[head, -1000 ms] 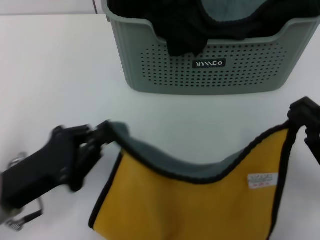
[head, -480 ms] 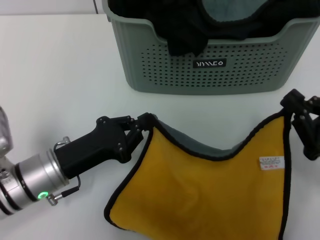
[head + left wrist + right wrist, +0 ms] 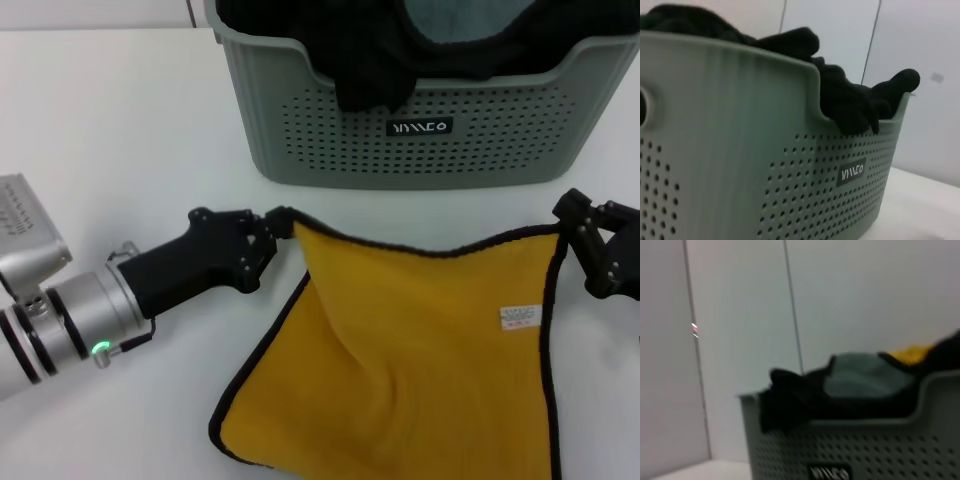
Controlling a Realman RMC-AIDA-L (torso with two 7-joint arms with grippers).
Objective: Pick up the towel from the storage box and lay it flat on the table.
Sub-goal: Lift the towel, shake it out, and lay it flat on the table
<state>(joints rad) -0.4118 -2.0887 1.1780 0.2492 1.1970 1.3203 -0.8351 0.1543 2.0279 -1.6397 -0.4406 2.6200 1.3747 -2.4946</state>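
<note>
A bright yellow towel (image 3: 420, 350) edged in black is shown; the storage box (image 3: 420, 140) is grey-green, dotted with holes.

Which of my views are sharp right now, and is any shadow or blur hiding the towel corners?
Head view: sharp, evenly lit; the towel corners at the left gripper and right gripper show plainly, only soft shadows on the table. Left wrist view: the storage box fairly crisp, no towel. Right wrist view: blurred throughout.
</note>
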